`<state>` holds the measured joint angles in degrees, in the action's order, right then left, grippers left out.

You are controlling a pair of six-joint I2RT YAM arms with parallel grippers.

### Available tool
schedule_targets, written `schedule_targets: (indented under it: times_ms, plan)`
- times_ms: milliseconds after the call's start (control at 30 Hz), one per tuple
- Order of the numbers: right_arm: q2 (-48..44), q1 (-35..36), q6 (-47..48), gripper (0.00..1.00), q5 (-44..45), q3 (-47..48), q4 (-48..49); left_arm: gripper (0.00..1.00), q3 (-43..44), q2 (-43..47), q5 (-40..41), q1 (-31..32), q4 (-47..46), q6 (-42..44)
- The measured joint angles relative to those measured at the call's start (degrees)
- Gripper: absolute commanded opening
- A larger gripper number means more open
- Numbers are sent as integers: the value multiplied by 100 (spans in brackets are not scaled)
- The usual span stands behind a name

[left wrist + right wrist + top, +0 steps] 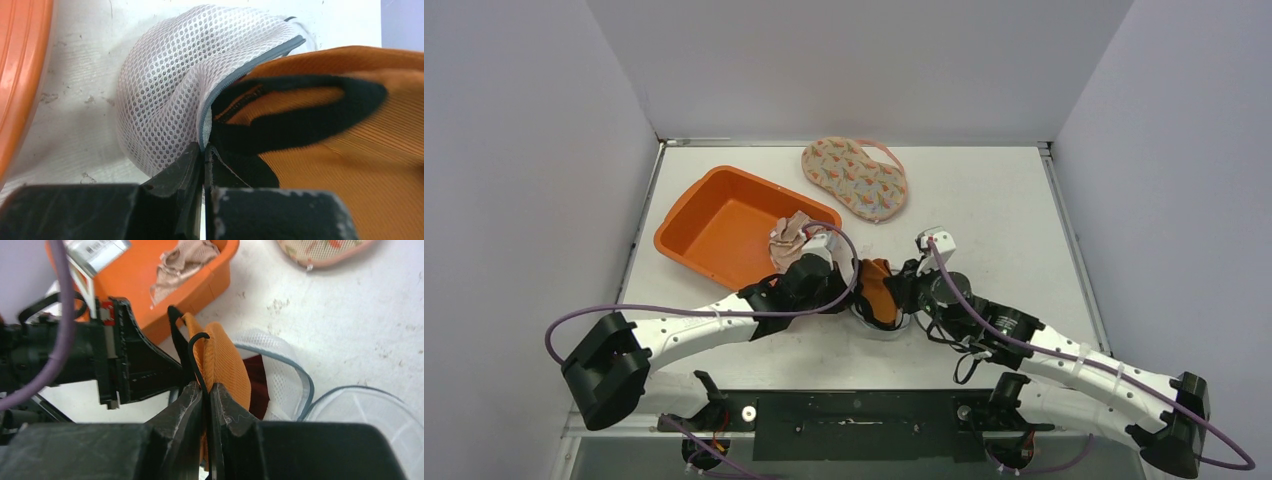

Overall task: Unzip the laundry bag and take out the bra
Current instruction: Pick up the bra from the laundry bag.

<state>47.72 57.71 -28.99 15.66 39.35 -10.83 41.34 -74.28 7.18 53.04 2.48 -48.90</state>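
A: Fingers: left gripper [204, 156] pinched the laundry bag [160, 85] at its rim; right gripper [206, 390] pinched the bra [225, 360], half out, near centre.
B: Handling?
A: Bag judged limp, light; bra soft, springy. Its trimmed edge looked the surest hold.
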Motion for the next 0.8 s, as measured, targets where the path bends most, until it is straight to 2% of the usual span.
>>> schedule_targets:
  times_ms: [167,233,400,700,800]
  plan:
    - [153,-26,-256,5,0,-197,-133,0,-81,-2,-20,0,-13,-37]
    - [83,-44,-317,5,28,-199,-179,8,-81,39,-17,0,-11,-44]
    - [-140,-120,-319,5,109,111,-522,36,-83,413,7,-11,20,-72]
    - [-140,-153,-116,5,234,1272,-1034,60,-83,1246,57,-111,275,-153]
    - [-105,-153,-22,5,254,1521,-1174,73,-81,1488,76,-149,424,-151]
